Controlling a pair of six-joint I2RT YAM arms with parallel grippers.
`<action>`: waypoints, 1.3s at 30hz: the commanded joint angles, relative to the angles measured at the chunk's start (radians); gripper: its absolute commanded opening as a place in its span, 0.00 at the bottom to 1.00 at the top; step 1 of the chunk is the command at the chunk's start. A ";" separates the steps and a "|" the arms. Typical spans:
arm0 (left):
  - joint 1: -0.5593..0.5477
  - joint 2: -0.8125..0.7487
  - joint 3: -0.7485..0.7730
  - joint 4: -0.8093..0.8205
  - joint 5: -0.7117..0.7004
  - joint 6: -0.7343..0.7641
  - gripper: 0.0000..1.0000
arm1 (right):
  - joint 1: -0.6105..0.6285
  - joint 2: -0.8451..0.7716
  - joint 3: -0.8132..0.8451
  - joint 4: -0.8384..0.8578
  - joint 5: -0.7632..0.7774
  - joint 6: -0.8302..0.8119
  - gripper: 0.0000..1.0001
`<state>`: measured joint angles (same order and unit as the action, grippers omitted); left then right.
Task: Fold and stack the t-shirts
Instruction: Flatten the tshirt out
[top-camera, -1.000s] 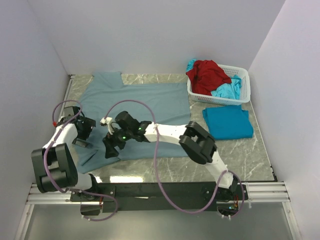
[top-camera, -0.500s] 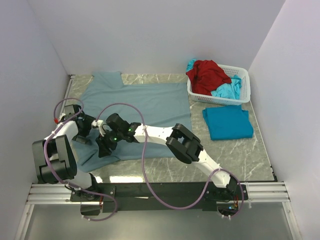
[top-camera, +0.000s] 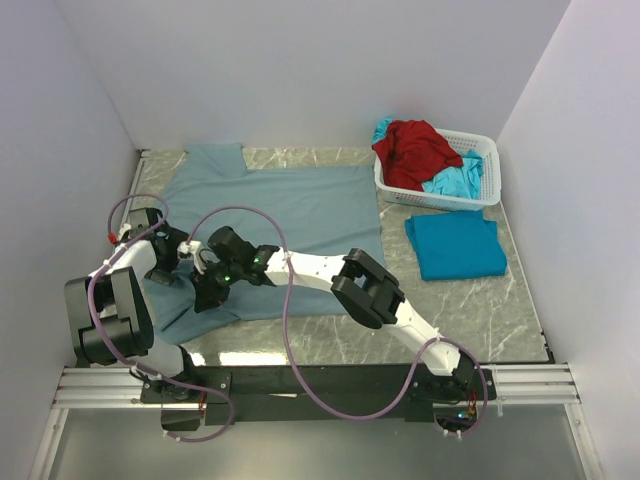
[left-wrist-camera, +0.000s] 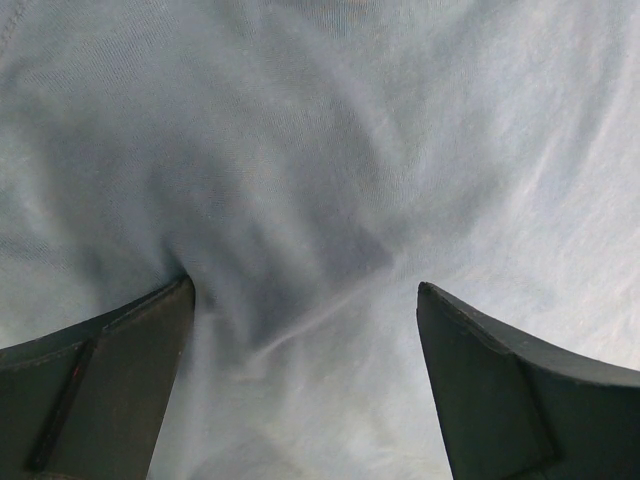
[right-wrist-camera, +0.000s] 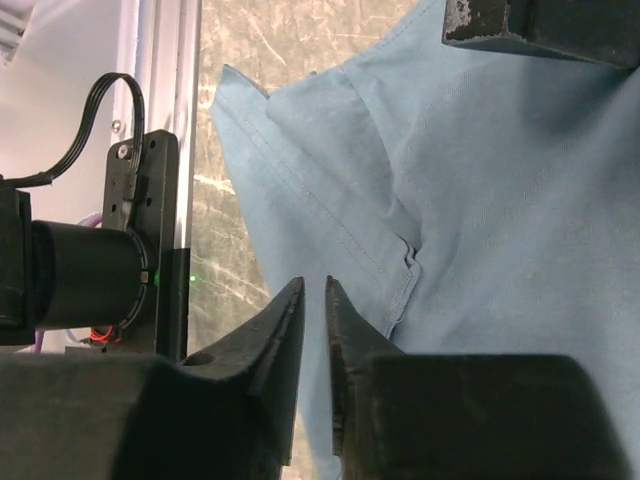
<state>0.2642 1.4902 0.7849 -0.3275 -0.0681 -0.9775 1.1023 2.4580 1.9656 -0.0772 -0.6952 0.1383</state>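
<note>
Two arms now crowd the near-left corner of the grey-blue t-shirt, spread flat on the worktop. In the last second my right claw slid left, next to the left claw.

Left wrist: fingers wide apart, straddling puckered cloth.

Right wrist: fingers nearly together, gripping nothing, above the sleeve hem.

Looks like the first fold is starting.
</note>
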 joint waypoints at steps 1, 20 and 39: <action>0.003 0.012 0.014 0.019 -0.012 0.028 0.99 | 0.008 0.018 0.045 0.002 0.026 -0.011 0.25; 0.003 0.015 0.008 0.005 -0.053 0.039 0.99 | 0.033 0.061 0.092 -0.055 0.172 -0.068 0.51; 0.003 0.067 0.056 0.007 -0.091 0.049 0.99 | 0.110 -0.129 -0.233 -0.041 0.293 -0.229 0.00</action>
<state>0.2642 1.5238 0.8146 -0.3279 -0.1204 -0.9539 1.2015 2.4092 1.8393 -0.0959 -0.4171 -0.0883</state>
